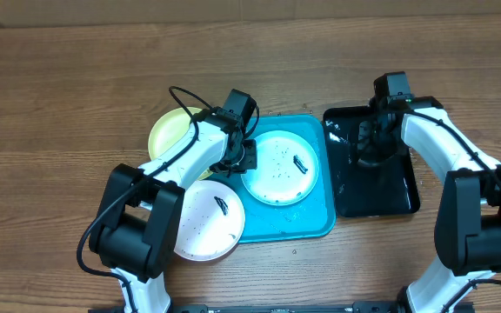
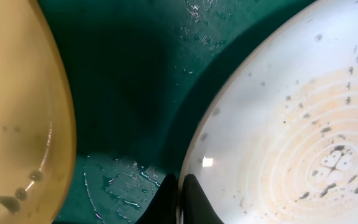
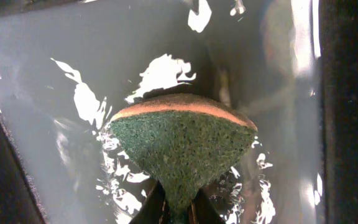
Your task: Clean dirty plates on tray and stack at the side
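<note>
The light teal plate (image 1: 281, 169) lies on the turquoise tray (image 1: 298, 222) with dark specks and a smear. My left gripper (image 1: 247, 156) is at its left rim. In the left wrist view the fingers (image 2: 179, 200) are shut on that rim, with the speckled plate (image 2: 291, 124) to their right. The yellow-green plate (image 1: 174, 130) lies left of the tray and shows at the left edge of the left wrist view (image 2: 17, 124). The white plate (image 1: 205, 224) overlaps the tray's front left edge. My right gripper (image 1: 374, 139) is shut on a green sponge (image 3: 182, 143).
A glossy black tray (image 1: 381, 196) holding water stands right of the turquoise tray; the sponge sits in its water (image 3: 55, 56). Wet turquoise tray floor (image 2: 129, 81) shows between the yellow-green and teal plates. Bare wooden table surrounds everything.
</note>
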